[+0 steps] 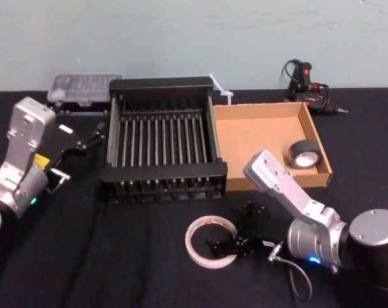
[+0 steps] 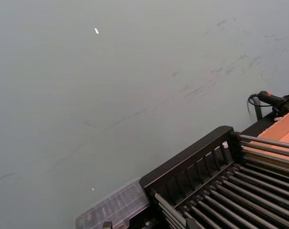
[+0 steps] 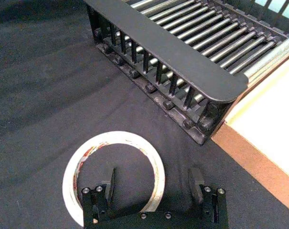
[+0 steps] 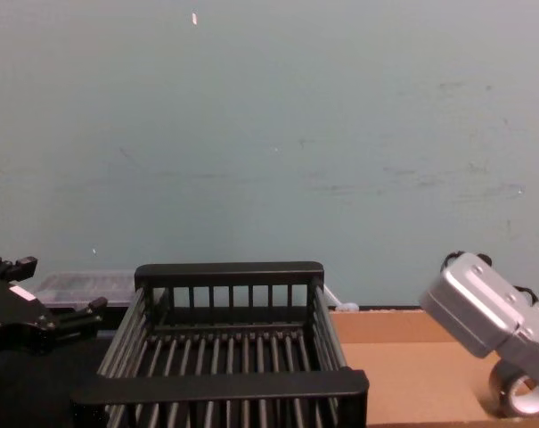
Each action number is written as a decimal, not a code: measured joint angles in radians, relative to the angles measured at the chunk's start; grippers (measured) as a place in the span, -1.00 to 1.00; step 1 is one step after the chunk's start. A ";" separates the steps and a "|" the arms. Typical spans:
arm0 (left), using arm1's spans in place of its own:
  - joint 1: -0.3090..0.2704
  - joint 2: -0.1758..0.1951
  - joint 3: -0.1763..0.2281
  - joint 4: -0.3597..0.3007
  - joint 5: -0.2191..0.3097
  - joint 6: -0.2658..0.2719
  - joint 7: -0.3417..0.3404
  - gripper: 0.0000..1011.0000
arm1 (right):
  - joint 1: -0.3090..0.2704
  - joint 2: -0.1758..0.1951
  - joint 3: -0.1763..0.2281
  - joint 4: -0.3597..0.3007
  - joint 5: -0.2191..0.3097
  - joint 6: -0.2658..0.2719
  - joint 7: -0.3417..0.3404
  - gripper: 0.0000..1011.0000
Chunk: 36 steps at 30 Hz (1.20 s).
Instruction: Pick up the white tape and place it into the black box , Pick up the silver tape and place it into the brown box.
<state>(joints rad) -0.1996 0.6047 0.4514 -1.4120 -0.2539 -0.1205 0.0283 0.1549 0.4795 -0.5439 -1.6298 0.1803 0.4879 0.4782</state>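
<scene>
Fingers of the right gripper (image 3: 154,172) were spread wide astride one side of the white tape (image 1: 190,242), which was laid flat on the table (image 1: 117,256) just before the black box (image 1: 165,172). The silver tape (image 1: 301,162) was seen inside the brown box (image 1: 258,128). The left gripper (image 1: 91,136) was parked left of the black box, fingers apart.

— The black box (image 1: 165,172) looks like matt plastic, though its bottom bars shine more (metal, perhaps).
— The brown box (image 1: 258,141) is plain matt cardboard. The white tape (image 3: 114,137) is dull, the silver tape (image 1: 301,164) glossy.
— The black cloth (image 1: 117,256) underneath is matt and softly creased.
</scene>
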 joint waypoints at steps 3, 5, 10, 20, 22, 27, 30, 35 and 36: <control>0.000 0.000 0.000 0.000 0.000 0.000 0.000 0.98 | 0.000 -0.001 0.001 0.001 -0.002 -0.001 0.000 0.98; 0.000 0.000 0.000 0.000 0.000 0.000 0.000 0.98 | -0.001 -0.002 0.002 0.001 -0.003 -0.003 0.000 0.98; 0.000 0.000 0.000 0.000 0.000 0.000 0.000 0.98 | -0.001 -0.002 0.002 0.001 -0.003 -0.003 0.000 0.98; 0.000 0.000 0.000 0.000 0.000 0.000 0.000 0.98 | -0.001 -0.001 0.001 0.001 -0.003 -0.003 -0.001 0.98; 0.000 0.000 0.000 0.000 0.000 0.000 0.000 0.98 | -0.001 -0.001 0.001 0.001 -0.003 -0.003 -0.001 0.90; 0.000 0.000 0.000 0.000 0.000 0.000 0.000 0.98 | -0.001 -0.001 0.001 0.001 -0.003 -0.003 -0.001 0.70; 0.000 0.000 0.000 0.000 0.000 0.000 0.000 0.98 | -0.001 -0.001 0.001 0.000 -0.002 -0.003 -0.001 0.52; 0.000 0.000 0.000 0.000 0.000 0.000 0.000 0.98 | -0.001 -0.001 0.001 0.000 -0.002 -0.003 -0.001 0.21; 0.000 0.000 0.000 0.000 0.000 0.000 0.000 0.98 | -0.001 -0.001 0.001 0.000 -0.002 -0.003 -0.001 0.17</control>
<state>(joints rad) -0.1995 0.6047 0.4514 -1.4120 -0.2539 -0.1205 0.0283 0.1540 0.4784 -0.5426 -1.6296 0.1783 0.4847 0.4774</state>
